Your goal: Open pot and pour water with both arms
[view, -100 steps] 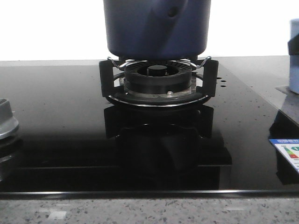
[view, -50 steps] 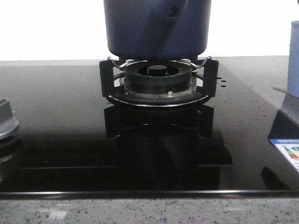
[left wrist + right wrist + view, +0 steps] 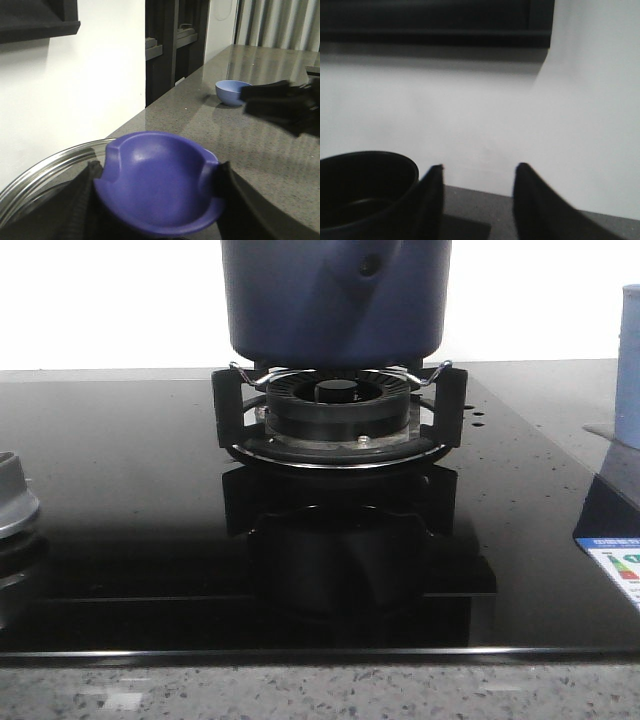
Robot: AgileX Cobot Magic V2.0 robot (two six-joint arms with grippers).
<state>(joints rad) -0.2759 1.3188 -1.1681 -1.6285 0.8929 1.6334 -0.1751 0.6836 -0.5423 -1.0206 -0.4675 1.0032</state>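
Left hand (image 3: 156, 200) clamped; right hand (image 3: 476, 200) agape.

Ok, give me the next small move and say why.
Probably raise the left gripper straight up: its jaws sit against both sides of the blue knob on the glass lid, apparently gripping it. The right gripper is open and empty.

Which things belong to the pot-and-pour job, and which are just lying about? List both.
Job: pot; glass lid, gripped by its blue knob in the left tool; right tool; pale-blue cup, probably for pouring.
Lying about: blue bowl; energy label.
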